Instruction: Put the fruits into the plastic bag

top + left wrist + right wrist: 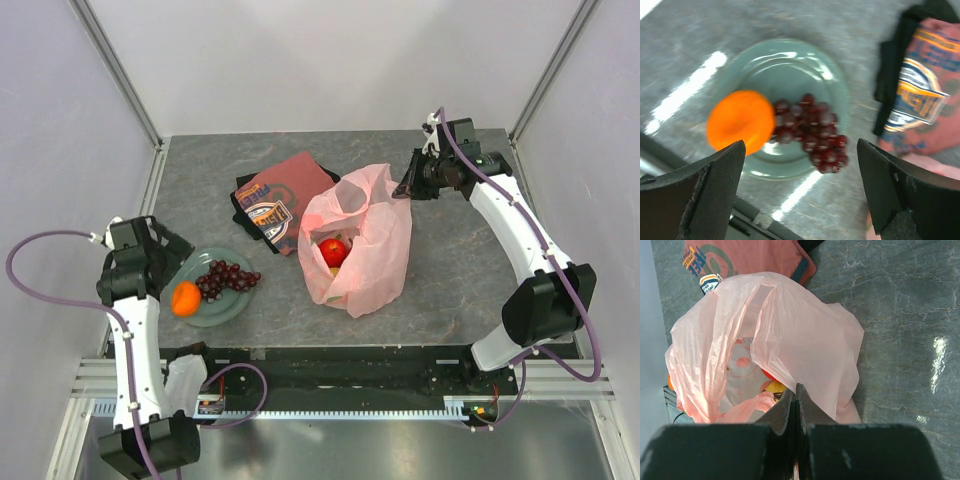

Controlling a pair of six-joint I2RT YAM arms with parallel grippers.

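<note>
The pink plastic bag (pixel 365 245) lies open in the middle of the table, with a red apple (pixel 334 251) inside. My right gripper (pixel 405 188) is shut on the bag's far edge; in the right wrist view the closed gripper (pixel 796 390) pinches the bag (pixel 805 335), and a yellow fruit (pixel 775 386) shows inside. An orange (pixel 186 298) and dark grapes (pixel 226 277) sit on the pale green plate (pixel 225 313). My left gripper (pixel 800 190) is open and empty, above the plate (pixel 785 75), near the orange (pixel 740 127) and the grapes (pixel 815 135).
A folded red printed cloth (pixel 280 205) lies behind the plate, touching the bag's left side; it also shows in the left wrist view (pixel 927 95). The table's front rail (pixel 320 365) runs just below the plate. Grey walls close in the sides.
</note>
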